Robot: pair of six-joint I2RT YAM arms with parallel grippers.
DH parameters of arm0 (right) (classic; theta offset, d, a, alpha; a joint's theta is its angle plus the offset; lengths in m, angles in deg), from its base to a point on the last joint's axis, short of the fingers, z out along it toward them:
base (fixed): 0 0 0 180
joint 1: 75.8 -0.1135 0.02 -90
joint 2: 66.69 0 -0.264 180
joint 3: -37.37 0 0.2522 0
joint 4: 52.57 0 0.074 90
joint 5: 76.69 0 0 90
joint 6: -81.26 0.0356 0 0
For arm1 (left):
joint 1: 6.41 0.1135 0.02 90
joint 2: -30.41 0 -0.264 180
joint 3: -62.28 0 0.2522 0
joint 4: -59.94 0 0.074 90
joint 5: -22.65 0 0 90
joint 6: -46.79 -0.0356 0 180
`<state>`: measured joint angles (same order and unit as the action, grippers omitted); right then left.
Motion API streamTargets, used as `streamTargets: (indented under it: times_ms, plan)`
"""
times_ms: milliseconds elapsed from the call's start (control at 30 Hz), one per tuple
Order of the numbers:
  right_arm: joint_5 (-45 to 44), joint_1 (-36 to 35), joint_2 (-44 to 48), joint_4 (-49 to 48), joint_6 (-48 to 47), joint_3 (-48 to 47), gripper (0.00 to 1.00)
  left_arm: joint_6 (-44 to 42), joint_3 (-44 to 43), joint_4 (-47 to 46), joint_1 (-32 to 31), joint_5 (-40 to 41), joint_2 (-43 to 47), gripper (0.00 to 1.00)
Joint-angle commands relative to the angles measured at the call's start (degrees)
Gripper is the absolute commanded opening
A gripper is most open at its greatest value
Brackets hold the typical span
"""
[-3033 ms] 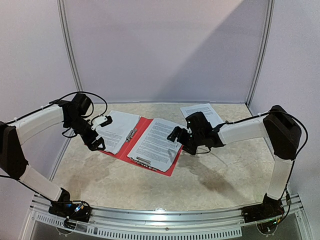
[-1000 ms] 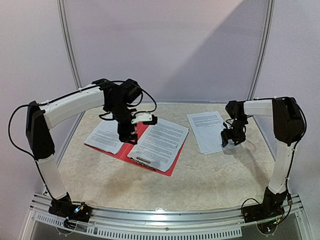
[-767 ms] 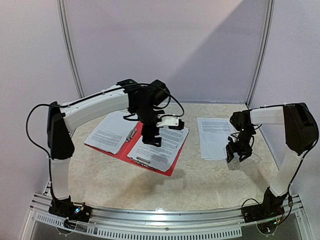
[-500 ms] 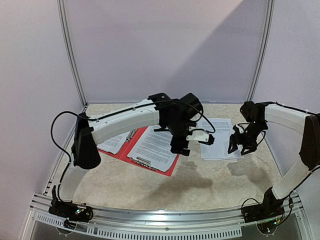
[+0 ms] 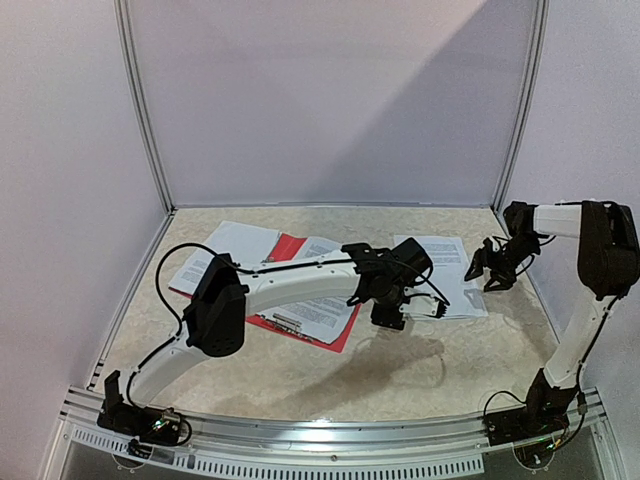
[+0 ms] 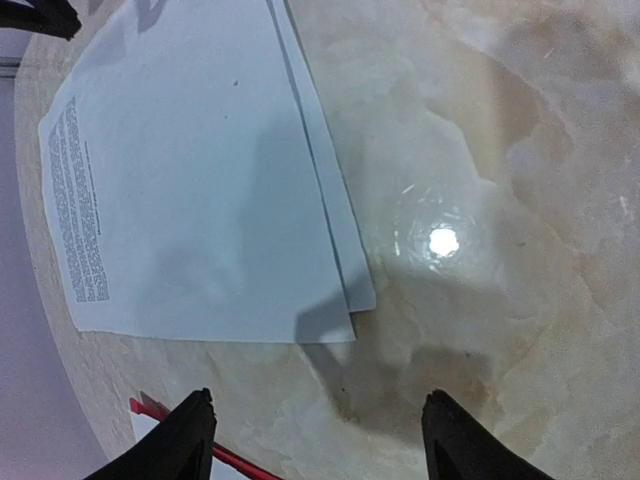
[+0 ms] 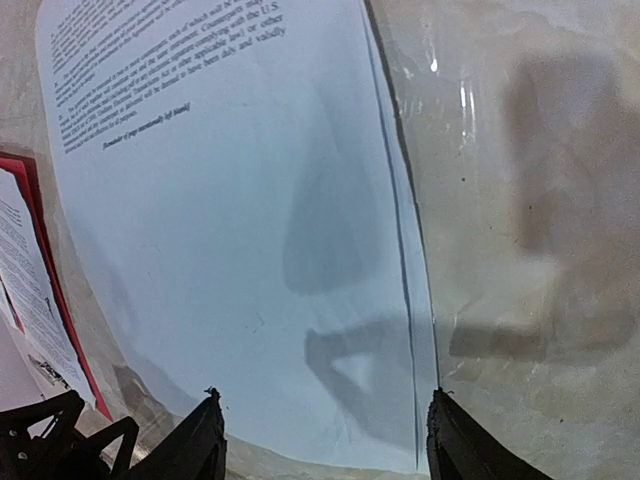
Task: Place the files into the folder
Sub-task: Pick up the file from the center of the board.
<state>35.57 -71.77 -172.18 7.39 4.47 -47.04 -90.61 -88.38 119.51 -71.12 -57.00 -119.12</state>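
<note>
The red folder [image 5: 288, 248] lies open at the table's left middle, with a printed sheet [image 5: 225, 255] on its left flap and another [image 5: 322, 308] on its right flap, partly under my left arm. Loose files [image 5: 452, 262], two stacked sheets, lie to its right. My left gripper [image 5: 392, 320] hovers open over bare table just off the files' [image 6: 200, 180] near corner, nothing between its fingers [image 6: 195, 440]; the folder's edge [image 6: 238, 463] shows beside them. My right gripper [image 5: 492, 270] is open and empty above the files' [image 7: 250, 200] far right edge.
The stone-patterned table [image 5: 400, 370] is walled by white panels at the back and sides. My left arm [image 5: 300, 285] stretches low across the folder. The folder's red edge [image 7: 50, 290] and the left gripper's black frame [image 7: 50, 440] show in the right wrist view.
My left arm has swung right across the folder to the loose files' near corner, its jaws narrowing a little. My right gripper has moved back to the files' far right edge.
</note>
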Motion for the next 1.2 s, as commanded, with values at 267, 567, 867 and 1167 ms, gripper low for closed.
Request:
streamTargets:
  times_ms: [267,567,867,1167]
  plan:
    - [6.2,2.3,-5.0,-4.1,-3.0,1.4,0.66,2.1,-0.8,-4.1,0.2,3.3,-3.9,0.65]
    - [6.1,2.7,-6.3,-4.5,-3.6,3.0,0.7,1.0,-0.4,-4.6,-0.3,4.8,-4.5,0.58]
    - [13.8,2.8,-3.8,-5.2,-4.3,4.8,0.67,0.3,-0.3,-5.2,-0.3,4.4,-4.9,0.57]
    - [20.5,2.8,-2.9,-8.5,-2.5,6.2,0.67,-0.4,-0.4,-5.3,-0.3,4.0,-5.3,0.5]
